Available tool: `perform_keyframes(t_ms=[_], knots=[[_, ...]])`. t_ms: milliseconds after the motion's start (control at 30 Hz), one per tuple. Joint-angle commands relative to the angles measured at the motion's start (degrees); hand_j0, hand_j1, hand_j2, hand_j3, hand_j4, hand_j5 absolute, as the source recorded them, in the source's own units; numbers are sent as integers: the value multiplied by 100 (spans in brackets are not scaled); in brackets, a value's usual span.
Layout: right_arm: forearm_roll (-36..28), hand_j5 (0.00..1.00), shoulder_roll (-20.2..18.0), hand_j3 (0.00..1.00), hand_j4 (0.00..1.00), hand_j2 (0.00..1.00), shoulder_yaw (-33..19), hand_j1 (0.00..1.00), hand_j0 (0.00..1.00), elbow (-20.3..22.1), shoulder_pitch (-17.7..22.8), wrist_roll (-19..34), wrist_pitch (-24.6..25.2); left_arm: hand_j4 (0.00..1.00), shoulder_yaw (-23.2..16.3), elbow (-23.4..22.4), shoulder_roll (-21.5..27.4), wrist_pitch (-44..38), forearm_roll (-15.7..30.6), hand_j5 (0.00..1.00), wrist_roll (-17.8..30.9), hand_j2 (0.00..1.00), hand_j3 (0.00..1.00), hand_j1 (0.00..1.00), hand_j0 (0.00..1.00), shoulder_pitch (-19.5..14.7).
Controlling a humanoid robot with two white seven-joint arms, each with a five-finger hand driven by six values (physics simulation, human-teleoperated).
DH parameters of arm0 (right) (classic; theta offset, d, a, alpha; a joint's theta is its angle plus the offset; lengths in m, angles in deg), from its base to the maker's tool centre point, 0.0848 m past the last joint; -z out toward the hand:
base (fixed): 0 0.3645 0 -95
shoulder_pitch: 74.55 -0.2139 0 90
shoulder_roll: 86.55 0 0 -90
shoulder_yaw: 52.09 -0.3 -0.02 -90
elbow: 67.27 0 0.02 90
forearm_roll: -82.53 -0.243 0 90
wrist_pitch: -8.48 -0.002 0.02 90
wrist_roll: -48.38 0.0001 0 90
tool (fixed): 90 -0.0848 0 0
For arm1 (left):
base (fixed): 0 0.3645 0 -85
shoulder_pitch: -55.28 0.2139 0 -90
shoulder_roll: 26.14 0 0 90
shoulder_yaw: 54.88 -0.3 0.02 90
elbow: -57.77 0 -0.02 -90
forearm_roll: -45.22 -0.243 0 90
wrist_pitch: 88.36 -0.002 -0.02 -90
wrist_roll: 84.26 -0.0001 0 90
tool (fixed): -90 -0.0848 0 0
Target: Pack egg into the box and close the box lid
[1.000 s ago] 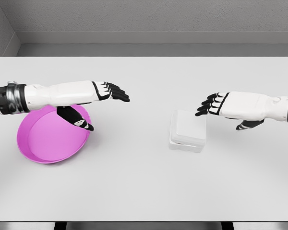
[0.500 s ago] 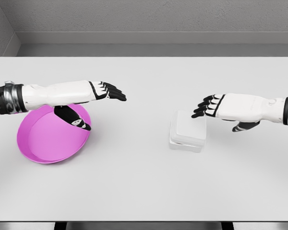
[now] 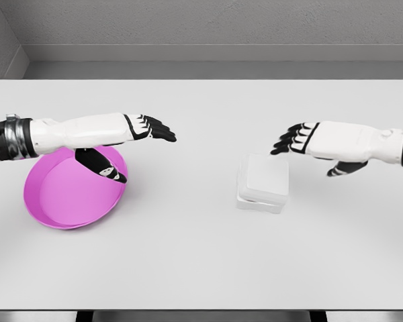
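Note:
A white box [image 3: 263, 182] with its lid down sits right of the table's middle. No egg shows anywhere in the head view. My right hand [image 3: 290, 140] hovers above and just behind the box's far right corner, fingers spread flat, thumb hanging below, holding nothing. My left hand [image 3: 154, 129] stretches out over the far rim of a pink bowl [image 3: 70, 190] on the left, fingers extended and empty, its thumb pointing down over the bowl's right edge.
The pink bowl looks empty inside where the left arm does not cover it. The white table [image 3: 201, 255] ends at a dark front edge at the bottom. A grey wall runs behind the table's far edge.
My right hand dipped to the box lid, then rose and drew slightly back to the right. The left hand shifted slightly left. The box stays shut in place.

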Motion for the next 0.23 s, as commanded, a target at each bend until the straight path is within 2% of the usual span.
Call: perform_keyframes(t_ms=[0, 200], knots=[[-91, 100, -7, 100, 100, 100, -66, 100, 100, -178, 0, -3, 14, 100, 3, 2, 7, -16, 39, 100, -2, 100, 100, 100, 100, 0], [-91, 100, 2, 100, 100, 100, -92, 100, 100, -283, 0, -3, 14, 100, 3, 2, 7, -16, 47, 100, -2, 100, 100, 100, 100, 0]])
